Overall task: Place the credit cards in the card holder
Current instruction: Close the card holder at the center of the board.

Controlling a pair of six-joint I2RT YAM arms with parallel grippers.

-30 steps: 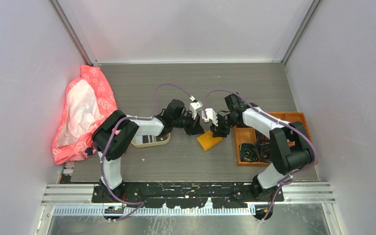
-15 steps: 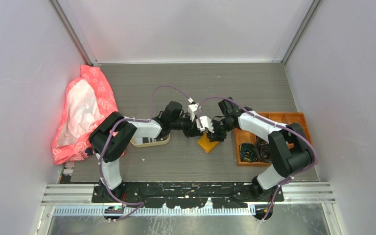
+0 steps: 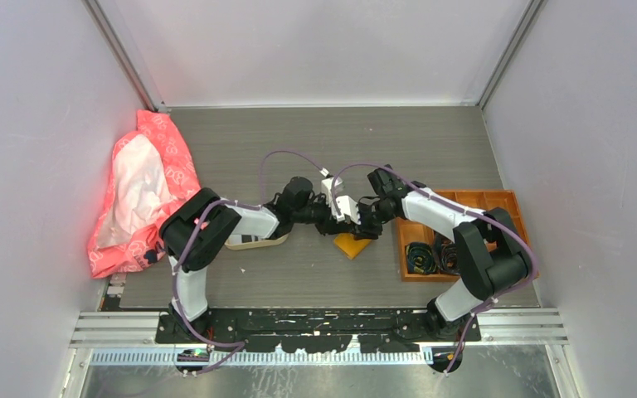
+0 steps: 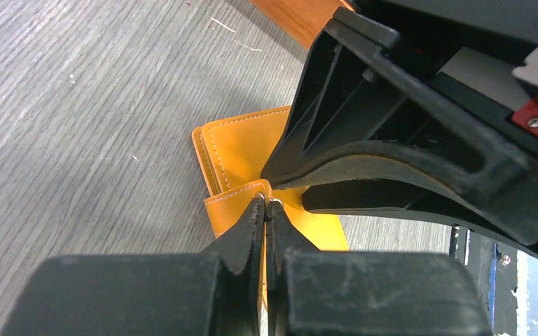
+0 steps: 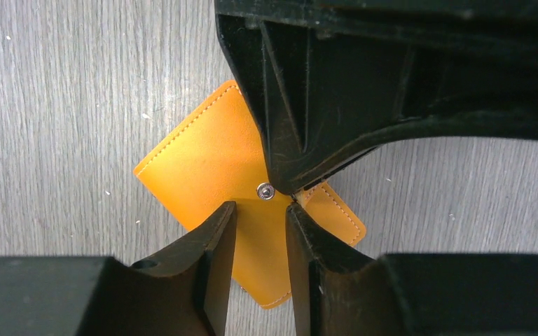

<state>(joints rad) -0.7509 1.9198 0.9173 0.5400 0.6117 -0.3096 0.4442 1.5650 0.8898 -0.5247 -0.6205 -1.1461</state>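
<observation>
**Top view:** Both arms reach in to the mid worktop (image 3: pixel 299 141) and meet nose to nose. L gripper (image 3: pixel 332 222) and R gripper (image 3: pixel 358 225) are just beside each other, both right over the card holder (image 3: pixel 350 245). The holder lies on the worktop, a small mustard-orange piece between a beige tray (image 3: pixel 257 241) on the left and an orange compartment box (image 3: pixel 464 195) on the right. It touches neither. The tray is mostly hidden under the L forearm. The box holds black coils in its near compartments. A pink bag (image 3: pixel 141 191) sits crumpled at the far left edge, well apart from the rest.

**L wrist view:** L gripper (image 4: pixel 267 206) has its jaws fully closed, tips pressed together. A stitched orange flap of the card holder (image 4: pixel 238 150) curls up to the tips, so it seems to be pinching that flap's edge. A small metal glint shows at the tips. One of R gripper's fingers (image 4: pixel 392 150) crosses from the upper right, its tip nearly touching L's tips. A strip of the orange box shows at the top edge.

**R wrist view:** R gripper (image 5: pixel 260 213) has its jaws partly apart. The holder's (image 5: pixel 203 168) flat orange face shows in the gap and nothing is clamped between them. The holder sits diagonal on the grey woodgrain. Its snap stud (image 5: pixel 265 190) is just beyond the gap. L gripper (image 5: pixel 287 183) comes down from the top, its tip right beside the stud at the root of the tab (image 5: pixel 333 210), which sticks out to the right.
</observation>
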